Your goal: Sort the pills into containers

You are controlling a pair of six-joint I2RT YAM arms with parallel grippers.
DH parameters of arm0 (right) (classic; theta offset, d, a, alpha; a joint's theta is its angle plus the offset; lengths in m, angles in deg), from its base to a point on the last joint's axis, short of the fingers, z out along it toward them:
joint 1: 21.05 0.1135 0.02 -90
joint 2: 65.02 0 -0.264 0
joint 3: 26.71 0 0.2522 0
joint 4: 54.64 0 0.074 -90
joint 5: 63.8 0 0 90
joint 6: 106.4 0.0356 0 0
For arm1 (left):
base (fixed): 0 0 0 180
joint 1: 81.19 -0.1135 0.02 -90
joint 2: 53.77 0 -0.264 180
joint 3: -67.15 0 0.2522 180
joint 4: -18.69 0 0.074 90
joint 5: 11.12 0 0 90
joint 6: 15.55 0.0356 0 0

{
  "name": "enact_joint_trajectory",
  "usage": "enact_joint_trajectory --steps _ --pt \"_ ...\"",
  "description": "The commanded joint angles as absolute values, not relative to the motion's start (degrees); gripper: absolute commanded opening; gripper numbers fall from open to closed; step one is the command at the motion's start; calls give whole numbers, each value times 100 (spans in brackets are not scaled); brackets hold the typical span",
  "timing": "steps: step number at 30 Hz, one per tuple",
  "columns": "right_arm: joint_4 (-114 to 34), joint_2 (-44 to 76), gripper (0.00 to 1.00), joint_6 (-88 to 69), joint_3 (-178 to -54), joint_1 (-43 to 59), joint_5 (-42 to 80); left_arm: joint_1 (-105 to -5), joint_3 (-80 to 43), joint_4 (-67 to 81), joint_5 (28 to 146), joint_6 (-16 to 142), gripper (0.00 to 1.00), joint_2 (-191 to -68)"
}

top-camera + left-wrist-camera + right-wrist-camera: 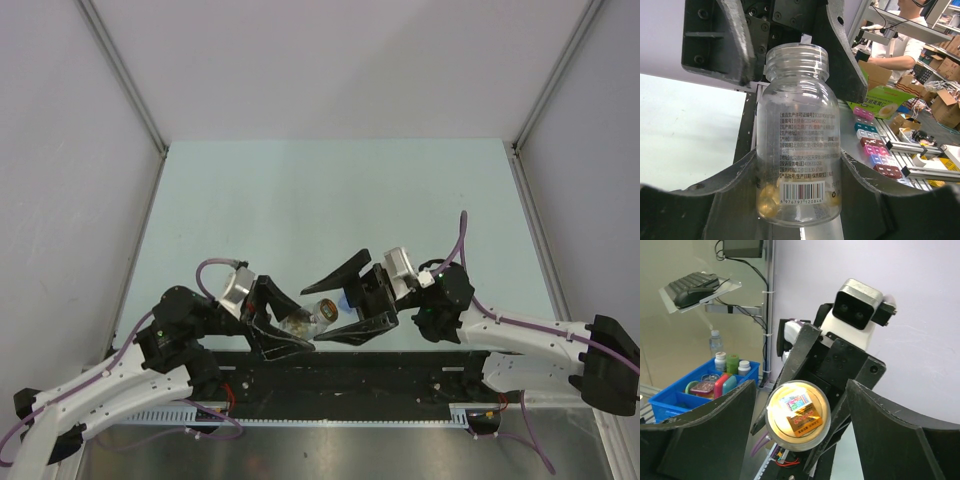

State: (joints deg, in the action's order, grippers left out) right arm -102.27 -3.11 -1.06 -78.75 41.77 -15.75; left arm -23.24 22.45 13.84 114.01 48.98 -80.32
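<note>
Closest to my left wrist camera, the left gripper has its fingers clamped on the lower body of a clear bottle. The bottle has no cap on its threaded neck. A small heap of yellow pills lies against the bottle's base, at 6 o'clock in that view.

From the overhead camera, the bottle hangs over the table at its 6 o'clock edge. It lies nearly level, with the mouth pointing to 3 o'clock.

The right gripper faces that mouth from the 3 o'clock side. I see its fingers spread wide, one on either side of the neck, holding nothing.

A small blue thing shows between them, at about 2 o'clock from the mouth. It is too small for me to tell what it is or whether it rests on the table.
</note>
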Motion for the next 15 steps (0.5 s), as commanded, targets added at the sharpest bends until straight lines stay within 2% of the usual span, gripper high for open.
enact_joint_trajectory --steps 1,15 --pt "-10364 -481 78 -233 -7914 4152 -1019 -2336 2052 1653 11377 4835 0 -8023" --pt "-11146 -823 78 662 -8221 3898 -632 -2336 2175 1653 11412 4817 1 -8032"
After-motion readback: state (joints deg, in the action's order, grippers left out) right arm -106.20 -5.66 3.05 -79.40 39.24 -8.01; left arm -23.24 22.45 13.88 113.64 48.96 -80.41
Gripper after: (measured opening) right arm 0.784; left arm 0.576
